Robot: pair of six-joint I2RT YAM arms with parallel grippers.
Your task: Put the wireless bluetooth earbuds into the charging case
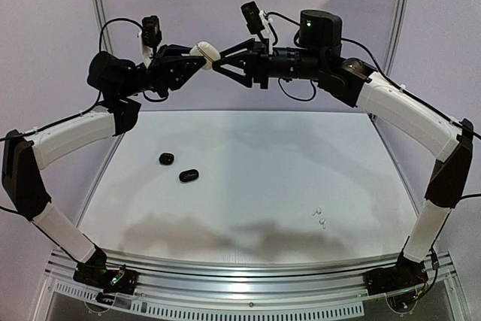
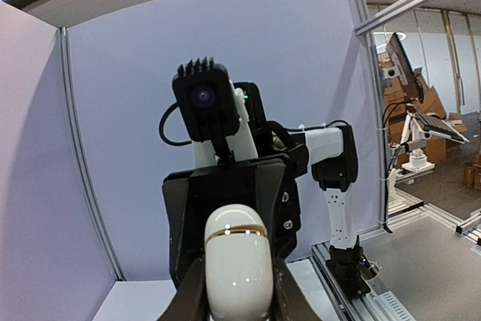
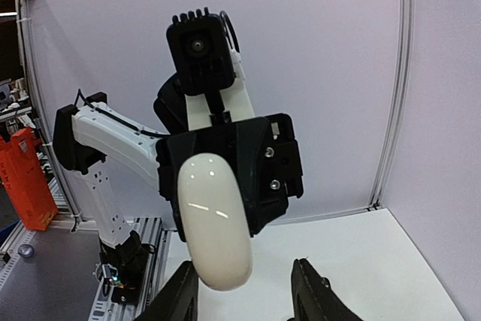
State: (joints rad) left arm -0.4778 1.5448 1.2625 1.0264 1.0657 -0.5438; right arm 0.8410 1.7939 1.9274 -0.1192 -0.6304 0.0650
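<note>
White case [image 2: 239, 268] fills the near view, clamped in the left claw [image 2: 239, 295] with its rounded end sticking out past the fingertips and its lid shut along a gold seam [image 2: 236, 231]; the right claw [image 3: 242, 276] faces it, just short of that end, fingers [image 3: 180, 295] apart and holding nothing. Two white earbuds [image 1: 322, 222] lie on the table [image 1: 248, 148] far below the right claw; two black cases [image 1: 189, 175] sit far below the left one. Those earbuds look featherlight, hard and glossy — likely to skid or flick away, so a gentle pinch across the stem seems safest; the shell looks just as slick, best held below the seam, leaving the lid free. No brand, label or writing is readable anywhere.
</note>
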